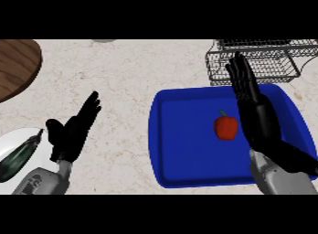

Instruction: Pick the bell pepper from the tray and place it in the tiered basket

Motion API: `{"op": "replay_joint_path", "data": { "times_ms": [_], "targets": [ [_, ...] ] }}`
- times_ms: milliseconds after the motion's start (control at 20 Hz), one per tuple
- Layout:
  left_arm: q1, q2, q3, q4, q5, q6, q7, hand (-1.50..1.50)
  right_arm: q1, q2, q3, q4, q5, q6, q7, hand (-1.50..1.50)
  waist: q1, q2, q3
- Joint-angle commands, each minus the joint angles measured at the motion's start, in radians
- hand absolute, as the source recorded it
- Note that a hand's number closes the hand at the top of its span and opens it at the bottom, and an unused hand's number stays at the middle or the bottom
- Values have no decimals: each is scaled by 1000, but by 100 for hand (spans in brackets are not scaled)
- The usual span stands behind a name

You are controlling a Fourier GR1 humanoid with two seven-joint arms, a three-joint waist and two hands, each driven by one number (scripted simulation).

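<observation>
A red bell pepper [225, 127] with a green stem lies in the middle of the blue tray [182, 137]. My right hand [256, 114] hovers over the tray's right side, just right of the pepper, fingers straight and pointing toward the wire tiered basket [276, 61] at the back right. It holds nothing. My left hand [74, 130] rests open at the lower left, fingers up, well away from the tray.
A white plate [0, 153] with a dark green zucchini [17, 157] sits at the lower left beside my left forearm. A round wooden board [7, 68] lies at the far left. Bare counter [121, 73] lies between board and tray.
</observation>
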Motion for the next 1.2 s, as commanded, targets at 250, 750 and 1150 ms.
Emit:
{"op": "replay_joint_path", "data": {
  "times_ms": [250, 750, 1150],
  "targets": [
    [-41, 14, 53, -93, -158, 183, -108, 0, 20, -139, -391, 56, -492, 297, 12, 150, 11, -6, -33],
    [-25, -25, 14, -133, -163, 182, -49, 0, 163, -266, -490, 291, -810, 835, 113, -150, 6, -3, -37],
    [-10, -36, 15, -110, -186, 195, -67, 0, 173, -609, -523, 155, -443, 928, 126, -150, -5, -7, -40]
  ]
}}
